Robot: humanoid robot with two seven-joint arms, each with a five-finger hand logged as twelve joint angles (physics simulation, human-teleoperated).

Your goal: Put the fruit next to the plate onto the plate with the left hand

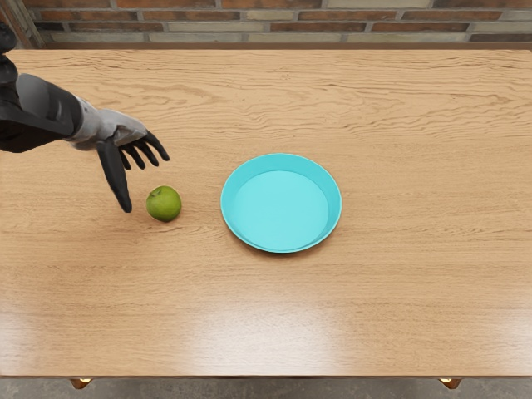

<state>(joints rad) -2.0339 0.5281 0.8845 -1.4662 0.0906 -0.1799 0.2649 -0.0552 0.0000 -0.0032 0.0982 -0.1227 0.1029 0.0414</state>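
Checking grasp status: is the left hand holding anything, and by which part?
Nothing held: the left hand has spread fingers beside the green apple.

We see our left arm (46,112) come in from the left edge, forearm slanting gently downward. Our left hand (125,154) is spread and holds nothing: 1 black digit points down, the others fan rightward.

A green apple (164,204) sits on the wooden surface (399,291) just left of the turquoise plate (229,195) — the left hand (125,154) hovers farther left of the plate, fingers (116,179) spread, holding nothing.
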